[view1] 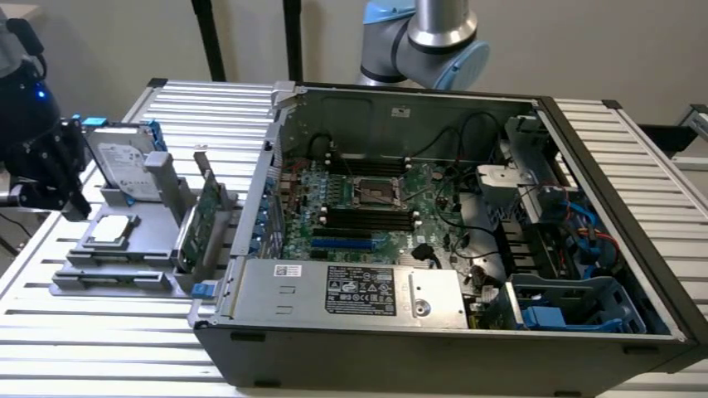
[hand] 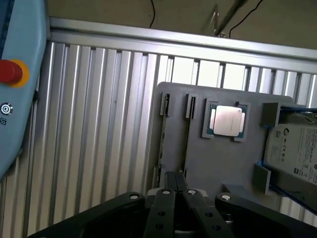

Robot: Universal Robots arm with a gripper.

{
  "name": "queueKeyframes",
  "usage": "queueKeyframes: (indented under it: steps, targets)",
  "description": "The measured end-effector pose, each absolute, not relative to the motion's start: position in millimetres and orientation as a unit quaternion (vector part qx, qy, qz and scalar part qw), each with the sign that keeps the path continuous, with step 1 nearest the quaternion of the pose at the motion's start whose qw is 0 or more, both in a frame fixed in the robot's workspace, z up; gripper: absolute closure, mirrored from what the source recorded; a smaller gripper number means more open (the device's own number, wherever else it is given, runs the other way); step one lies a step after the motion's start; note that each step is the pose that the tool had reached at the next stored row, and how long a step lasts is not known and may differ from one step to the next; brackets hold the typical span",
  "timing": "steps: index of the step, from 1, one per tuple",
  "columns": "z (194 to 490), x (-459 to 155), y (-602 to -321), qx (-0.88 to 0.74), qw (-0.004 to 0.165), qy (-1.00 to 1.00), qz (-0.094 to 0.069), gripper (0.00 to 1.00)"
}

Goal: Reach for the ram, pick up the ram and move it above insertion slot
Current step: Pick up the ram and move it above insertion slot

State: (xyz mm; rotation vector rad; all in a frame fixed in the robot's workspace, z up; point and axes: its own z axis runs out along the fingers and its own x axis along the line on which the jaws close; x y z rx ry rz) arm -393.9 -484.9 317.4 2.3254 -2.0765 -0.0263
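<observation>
My gripper (view1: 50, 174) hangs at the exterior view's far left, just off the edge of the grey parts fixture (view1: 116, 278) and above the table. In the wrist view its fingertips (hand: 176, 177) meet with nothing between them, so the gripper (hand: 176, 177) is shut and holds nothing. Right beyond them a thin dark strip, apparently the ram (hand: 186, 141) seen edge-on, stands in a narrow slot of the fixture (hand: 218, 168). A second similar slot (hand: 161, 134) runs beside it. The open computer case (view1: 443, 224) with its motherboard memory slots (view1: 366, 217) lies well away toward the exterior view's right.
The fixture also carries a silver processor (hand: 226, 121), a hard drive (view1: 122, 166) and a taller green card (view1: 199, 217) standing on edge beside the case. A blue pendant with a red button (hand: 12, 72) lies on the slatted table (hand: 99, 124).
</observation>
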Motion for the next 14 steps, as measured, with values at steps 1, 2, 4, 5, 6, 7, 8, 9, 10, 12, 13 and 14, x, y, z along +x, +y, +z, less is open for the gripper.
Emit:
queueKeyframes:
  steps: [1,2,4,5,6,7,8,9,10,12,13,14]
  targets:
    - [317.4,-393.9,-484.9,0.746,0.012,-0.666,-0.008,0.82]
    - [317.4,-394.0,-484.9,0.746,0.012,-0.666,-0.008,0.76]
    - [316.9,-394.0,-484.9,0.746,0.012,-0.666,-0.008,0.7]
    - [315.8,-394.0,-484.9,0.746,0.012,-0.666,-0.008,0.64]
    - [314.1,-394.1,-485.0,0.746,0.012,-0.666,-0.008,0.64]
    - [312.4,-394.2,-485.1,0.746,0.012,-0.666,-0.008,0.64]
    - [310.5,-394.4,-485.3,0.746,0.012,-0.666,-0.008,0.64]
    - [308.7,-394.6,-485.5,0.746,0.012,-0.666,-0.008,0.64]
    - [306.9,-394.8,-485.7,0.746,0.012,-0.666,-0.008,0.64]
    - [303.4,-395.2,-486.4,0.746,0.012,-0.666,-0.008,0.64]
    - [301.4,-395.4,-486.7,0.746,0.012,-0.666,-0.008,0.64]
    - [299.6,-395.6,-487.0,0.746,0.012,-0.666,-0.008,0.64]
